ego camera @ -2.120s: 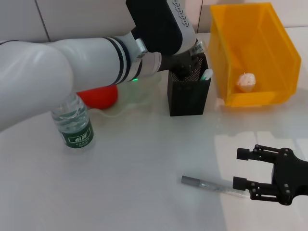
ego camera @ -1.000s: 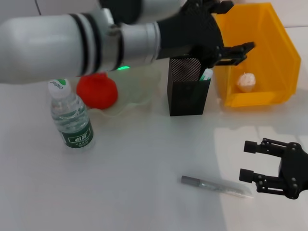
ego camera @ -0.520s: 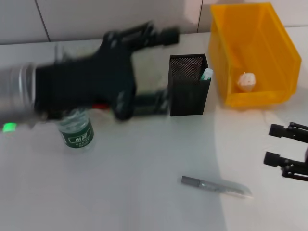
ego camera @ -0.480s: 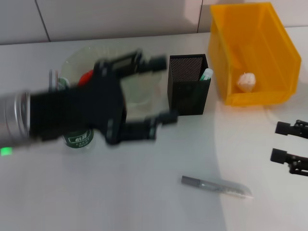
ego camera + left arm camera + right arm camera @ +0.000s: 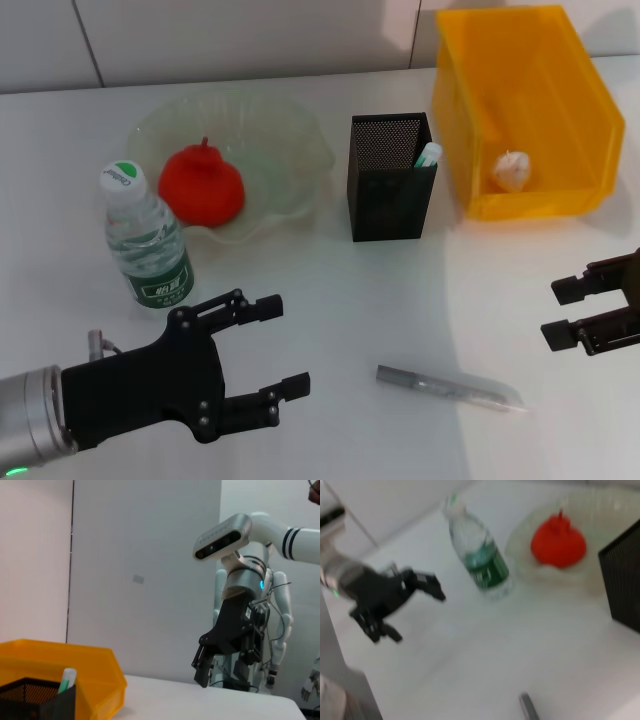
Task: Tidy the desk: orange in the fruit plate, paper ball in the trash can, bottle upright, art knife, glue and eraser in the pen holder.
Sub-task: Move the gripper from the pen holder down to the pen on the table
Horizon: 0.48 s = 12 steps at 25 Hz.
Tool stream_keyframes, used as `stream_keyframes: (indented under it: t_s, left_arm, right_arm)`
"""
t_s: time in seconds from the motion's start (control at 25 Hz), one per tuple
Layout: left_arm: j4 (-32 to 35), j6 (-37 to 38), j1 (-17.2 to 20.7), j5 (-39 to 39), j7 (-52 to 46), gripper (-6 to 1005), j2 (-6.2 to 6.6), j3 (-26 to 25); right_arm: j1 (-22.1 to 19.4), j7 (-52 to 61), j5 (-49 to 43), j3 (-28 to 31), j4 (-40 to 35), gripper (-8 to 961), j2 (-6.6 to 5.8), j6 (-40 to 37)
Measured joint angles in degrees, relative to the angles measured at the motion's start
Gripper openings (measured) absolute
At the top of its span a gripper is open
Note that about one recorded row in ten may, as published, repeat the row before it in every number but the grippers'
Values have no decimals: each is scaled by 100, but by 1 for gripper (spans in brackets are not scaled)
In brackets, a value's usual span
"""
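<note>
Both end effectors, left and right, gape empty; the right's body is cut off at frame edge.

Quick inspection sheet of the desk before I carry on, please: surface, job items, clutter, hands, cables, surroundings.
Surface: white desk, no spills seen.
Orange: in the plate.
Paper ball: in the yellow bin.
Bottle: upright, in front of the plate.
Pen holder: upright, a green-and-white stick poking out.
Knife: flat on the desk, front right.
Eraser: not seen.
Clutter: nothing seen.
Left hand: open, empty, front left.
Right hand: open, empty, at the right edge.
Cables: thin lead at the left wrist.
Surroundings: pale wall panels behind.
</note>
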Motion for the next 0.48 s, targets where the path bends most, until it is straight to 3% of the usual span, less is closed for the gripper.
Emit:
stream_keyframes:
  t_s: [0.24, 0.36, 0.4, 0.48]
  left_arm:
    - [-27, -302, 197, -15, -25, 795, -48, -4]
    - [-68, -368, 233, -14, -25, 795, -67, -5]
    - [-89, -423, 242, -14, -23, 795, -71, -2]
    - [-94, -453, 255, -14, -21, 795, -72, 1]
  right_arm:
    - [572, 833, -807, -1182, -1018, 727, -1, -225]
    - [865, 1140, -1185, -1763, -1192, 727, 0, -270]
    - [1035, 1295, -1448, -2215, -1207, 727, 2, -268]
    - [1100, 1364, -1557, -2431, -1209, 727, 6, -251]
